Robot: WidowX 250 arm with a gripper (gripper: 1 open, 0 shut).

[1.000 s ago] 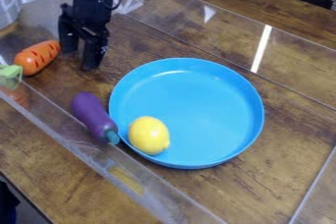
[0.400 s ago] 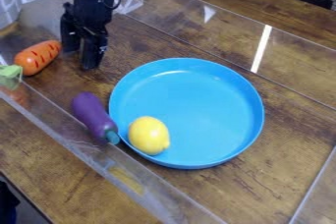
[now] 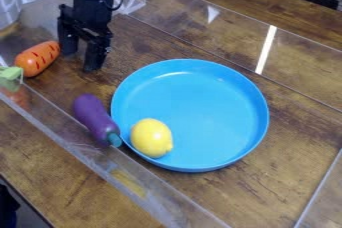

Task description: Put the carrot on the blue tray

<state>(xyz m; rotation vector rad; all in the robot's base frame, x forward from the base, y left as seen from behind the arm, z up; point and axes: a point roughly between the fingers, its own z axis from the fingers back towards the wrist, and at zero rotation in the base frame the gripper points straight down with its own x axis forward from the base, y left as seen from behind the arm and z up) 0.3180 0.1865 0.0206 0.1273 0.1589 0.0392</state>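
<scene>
The carrot [image 3: 36, 58] lies on the wooden table at the left edge, orange with a pale green tip [image 3: 10, 73] pointing down-left. My gripper [image 3: 83, 56] hangs just right of it, pointing down, open, with nothing between its black fingers [image 3: 96, 54]. No visible gap separates it from the carrot. The blue tray [image 3: 238, 122] sits right of centre, a large round plate with a raised rim.
A yellow lemon [image 3: 151, 137] rests on the tray's lower-left rim. A purple eggplant [image 3: 94, 118] lies just left of the tray. A clear plastic wall [image 3: 80, 157] runs along the table's near side.
The gripper has rolled slightly about its own axis, staying in the same spot. Nothing else has moved.
</scene>
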